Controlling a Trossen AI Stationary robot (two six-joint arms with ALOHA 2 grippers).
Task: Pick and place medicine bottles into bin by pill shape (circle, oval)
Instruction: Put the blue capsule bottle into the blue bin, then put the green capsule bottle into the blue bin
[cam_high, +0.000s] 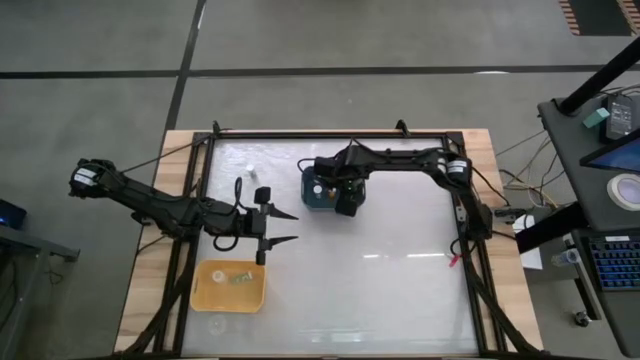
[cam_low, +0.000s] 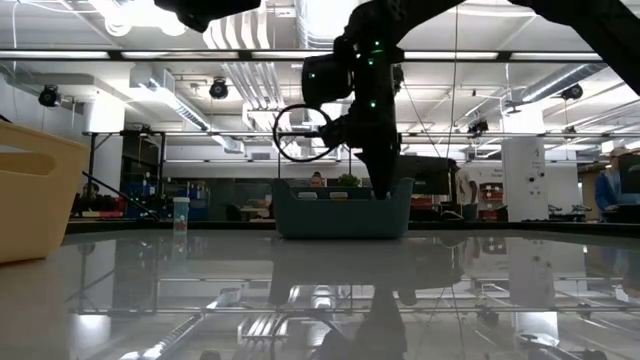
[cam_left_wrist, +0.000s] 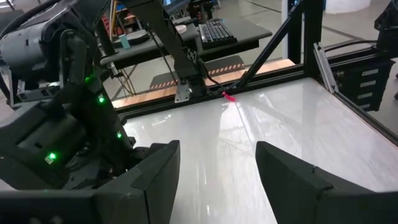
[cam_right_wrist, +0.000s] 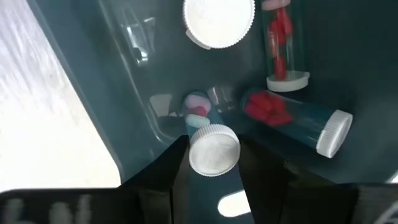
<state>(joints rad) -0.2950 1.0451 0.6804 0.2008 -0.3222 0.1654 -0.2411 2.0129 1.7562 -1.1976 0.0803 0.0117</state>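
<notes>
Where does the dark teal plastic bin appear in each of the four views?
High view: the dark teal plastic bin is upper centre, under the right gripper.
Low view: centre.
Left wrist view: absent.
Right wrist view: its inside fills most of the picture.
Shared landmark: the right gripper.

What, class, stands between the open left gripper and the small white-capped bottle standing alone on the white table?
Nothing visible. The high view shows bare white table between the left gripper and the lone white-capped bottle; the yellow bin lies on the gripper's other side.
</notes>
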